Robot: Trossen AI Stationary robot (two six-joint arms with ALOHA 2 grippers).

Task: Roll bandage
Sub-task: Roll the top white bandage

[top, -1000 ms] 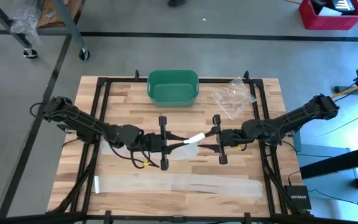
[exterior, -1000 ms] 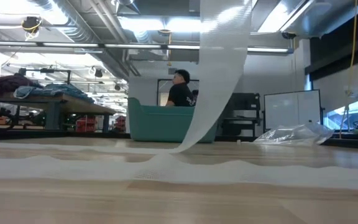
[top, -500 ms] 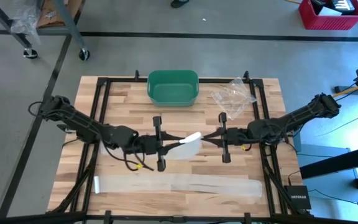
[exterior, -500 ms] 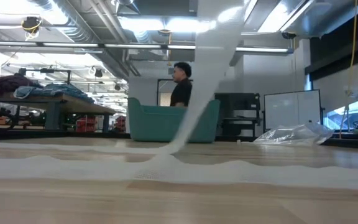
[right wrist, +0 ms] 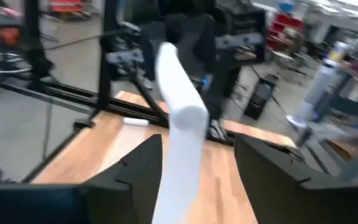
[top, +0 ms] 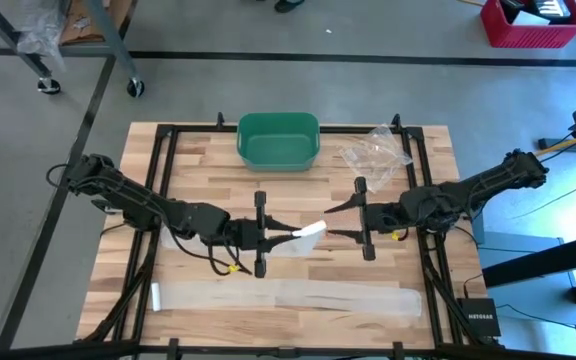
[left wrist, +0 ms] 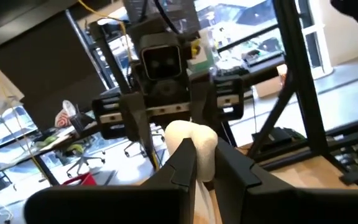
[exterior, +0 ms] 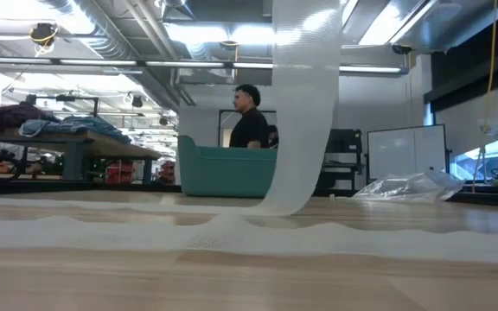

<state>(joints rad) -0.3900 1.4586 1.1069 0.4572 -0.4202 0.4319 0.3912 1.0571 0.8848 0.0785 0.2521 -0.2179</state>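
Out on the wooden table point(top: 208, 170), the left gripper point(top: 276, 236) stays clamped on the bandage roll point(top: 311, 231); the right gripper point(top: 336, 219) has just let go, fingers spread beside it, ready to regrip for another turn.

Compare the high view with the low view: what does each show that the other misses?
High view only: both arms meeting mid-table, the left gripper shut on the roll, the right gripper open just beside it, and the full strip lying along the table's near edge.
Low view only: the bandage hanging down from above to the table, and a person in the room behind.
Both: the green bin, the clear bag and the wooden table.
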